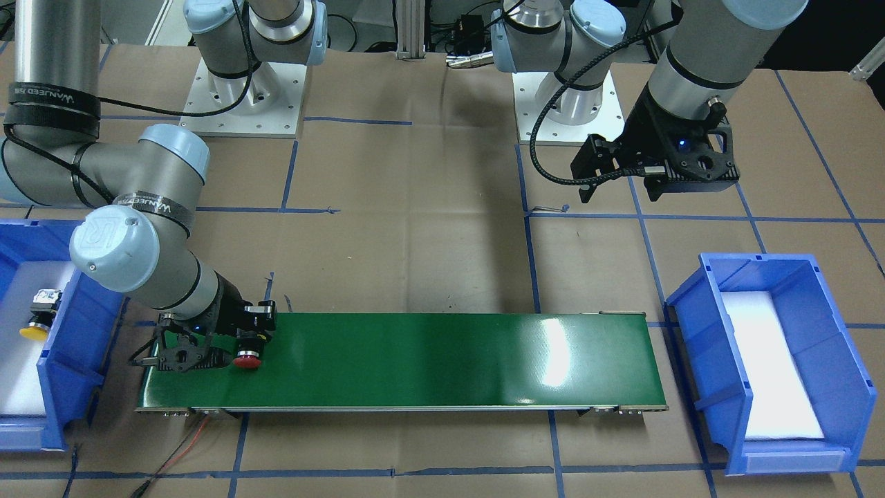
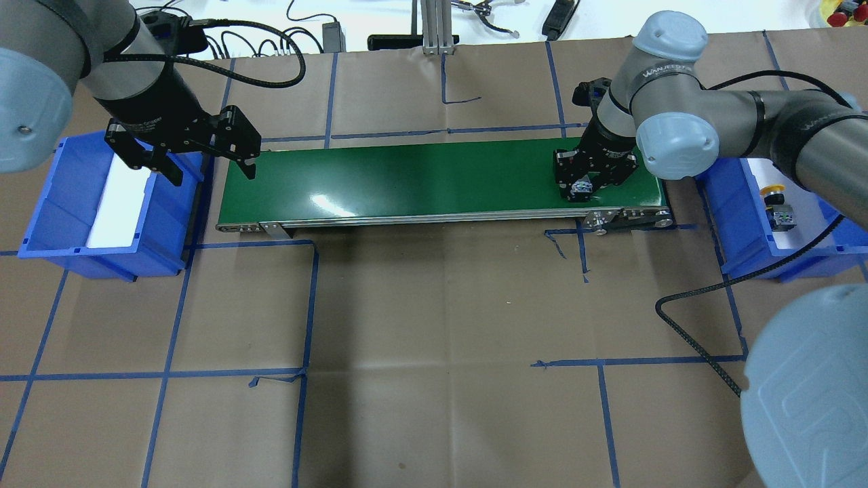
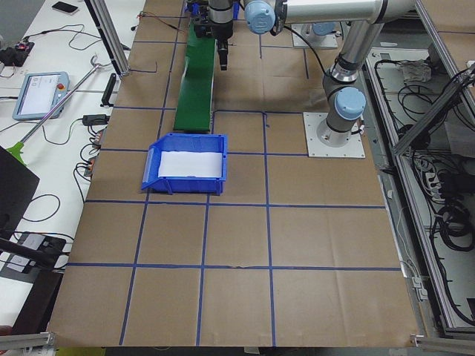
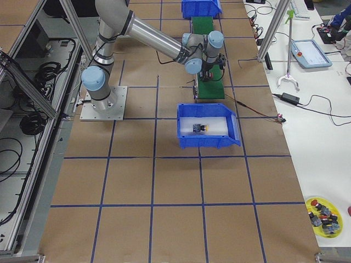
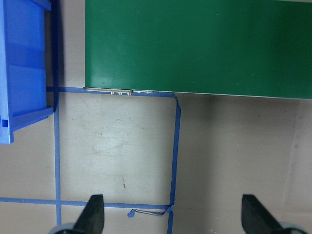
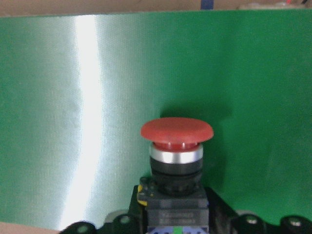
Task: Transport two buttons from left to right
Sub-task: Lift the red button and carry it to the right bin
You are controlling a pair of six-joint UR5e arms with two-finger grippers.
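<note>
Red button point(image 6: 177, 130) clamped in right fingers point(image 1: 261, 315) at belt point(image 6: 243, 73) end, likely bound for bin point(image 1: 76, 360) with yellow button point(image 1: 33, 332); left fingers point(image 5: 95, 214) apart, idle.

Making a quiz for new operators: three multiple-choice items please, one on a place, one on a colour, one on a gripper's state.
1. Where is the yellow button? A in the blue bin at the robot's right; B on the belt; C on the table.
2. Cap colour of what the right gripper holds? A yellow; B red; C green.
3. The left gripper is: A shut on a button; B open, empty; C out of view.
Answers: A, it lies inside that bin; B, the wrist view shows the red button; B, its fingertips stand wide apart, nothing between.
</note>
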